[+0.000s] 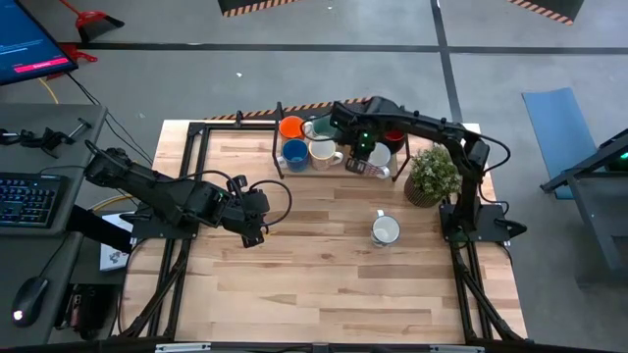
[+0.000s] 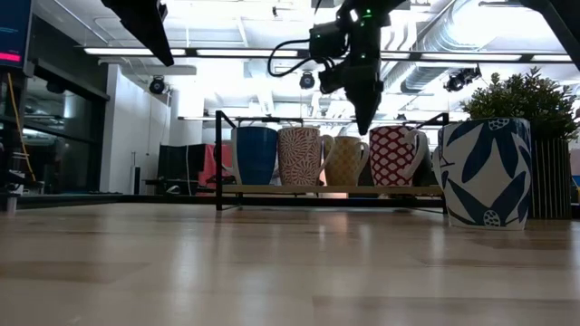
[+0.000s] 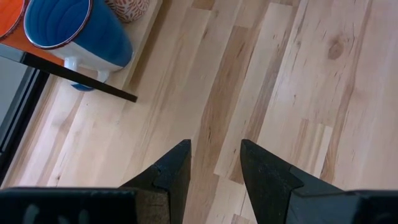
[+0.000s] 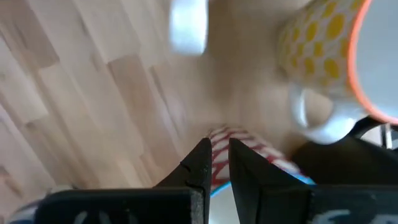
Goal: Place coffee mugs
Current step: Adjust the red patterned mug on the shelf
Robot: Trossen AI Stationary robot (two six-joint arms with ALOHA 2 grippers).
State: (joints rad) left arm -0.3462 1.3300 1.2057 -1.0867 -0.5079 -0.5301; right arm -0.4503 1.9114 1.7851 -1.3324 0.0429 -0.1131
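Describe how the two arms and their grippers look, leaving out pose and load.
Both arms are dark, jointed links with looped black cables. The left gripper has two black wedge-shaped fingers tapering to blunt tips. The right gripper has matching black fingers; a small green light glows on its wrist.

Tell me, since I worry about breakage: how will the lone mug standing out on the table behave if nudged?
The lone mug looks like glazed ceramic, so probably rigid, slick and chippable. It stands upright on a flat base on the wooden table, so a low push would likely slide it, while a high one might tip it.
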